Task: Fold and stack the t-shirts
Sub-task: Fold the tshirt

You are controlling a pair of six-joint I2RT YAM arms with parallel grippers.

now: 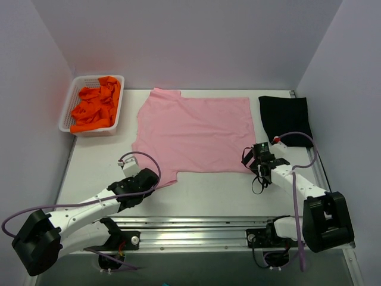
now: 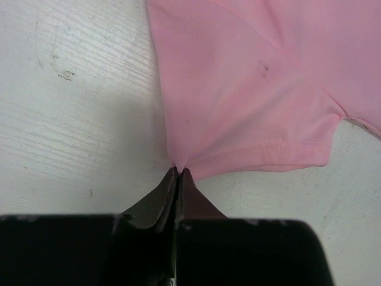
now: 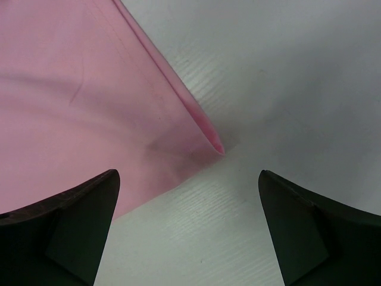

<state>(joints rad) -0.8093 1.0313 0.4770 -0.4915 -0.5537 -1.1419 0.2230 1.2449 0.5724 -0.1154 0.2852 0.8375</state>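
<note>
White table (image 1: 208, 190): pink t-shirt (image 1: 196, 134) sleeve tip is pinched by left gripper (image 2: 178, 173), right gripper (image 3: 187, 174) is spread; thin pinch could be lost under pull.

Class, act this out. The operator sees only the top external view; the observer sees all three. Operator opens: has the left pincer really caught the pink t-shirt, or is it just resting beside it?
Observer: Caught. The left wrist view shows the left pincer shut on the sleeve corner of the pink t-shirt, with the cloth puckering toward it.
Operator: And the right pincer?
Observer: The right pincer is wide open, holding nothing.
Operator: What lies ahead of it?
Observer: The shirt's corner, a doubled edge, flat on the table.
</note>
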